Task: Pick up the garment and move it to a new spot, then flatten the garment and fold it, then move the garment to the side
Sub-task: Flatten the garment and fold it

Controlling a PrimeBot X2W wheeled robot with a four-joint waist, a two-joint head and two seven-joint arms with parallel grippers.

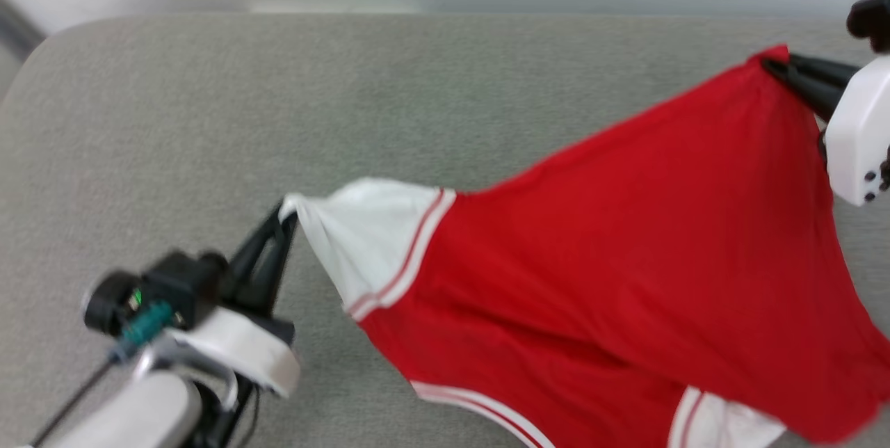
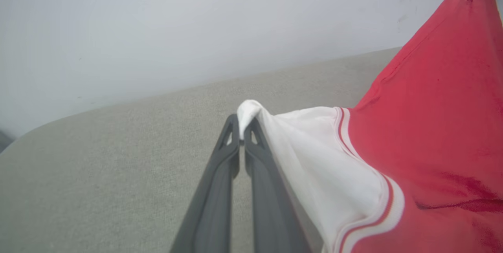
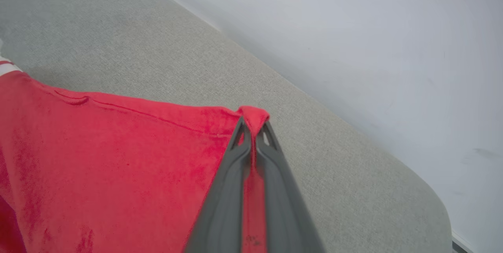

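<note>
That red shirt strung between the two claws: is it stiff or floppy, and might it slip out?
Probably floppy: the shirt droops between the left claw and right claw. Likely light, since two small pinches carry it. It could slip: each pinch holds little cloth.

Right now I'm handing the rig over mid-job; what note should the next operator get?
Grips: left tool is shut on the white sleeve tip of the garment; right tool is shut on a red corner of it.
Position: the garment is stretched between the two over the grey padded surface.
Done: pickup.
To do: lay it at the new spot, flatten, fold, move it aside.
</note>
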